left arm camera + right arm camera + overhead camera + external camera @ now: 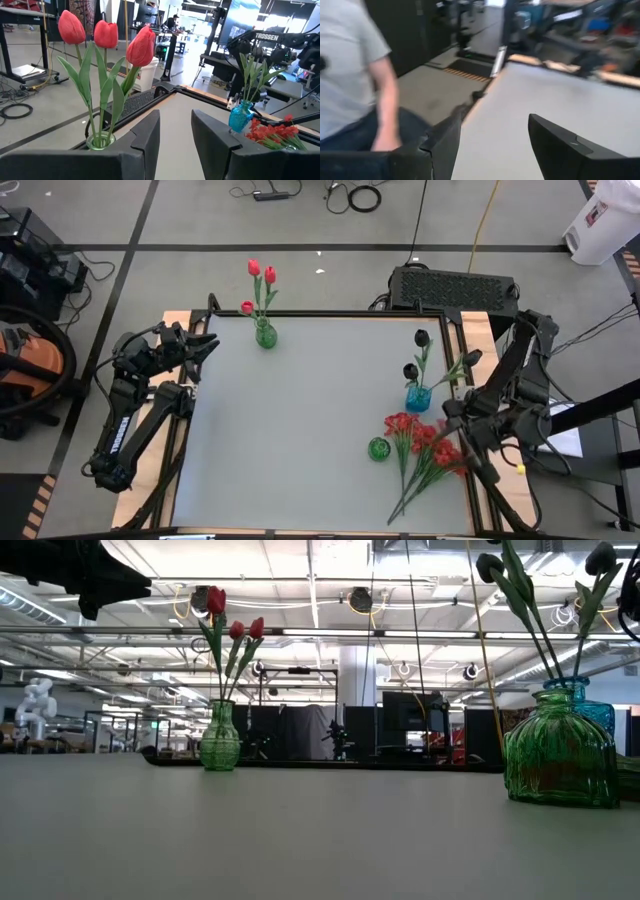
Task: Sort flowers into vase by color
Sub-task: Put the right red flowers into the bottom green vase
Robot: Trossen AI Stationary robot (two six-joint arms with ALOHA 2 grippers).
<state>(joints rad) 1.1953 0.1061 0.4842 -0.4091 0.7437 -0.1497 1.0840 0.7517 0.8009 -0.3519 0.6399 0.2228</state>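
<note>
Three red-pink tulips (262, 275) stand in a green vase (265, 335) at the table's far left; they also show in the left wrist view (105, 35). Black tulips (420, 340) stand in a blue vase (418, 397) at the right. A bushy bunch of red blossoms (425, 442) lies flat on the table at the near right. Beside it stands a round green vase (379, 448) with nothing in it. My left gripper (175, 135) is open and empty, left of the tulip vase. My right gripper (492, 135) is open and empty, above the table's right edge by the bunch.
The table's middle and near left (290, 440) are bare grey surface. A person (350, 75) sits off the table, seen in the right wrist view. A black box (455, 285) sits behind the far right edge. Wooden strips (180, 320) line the table's sides.
</note>
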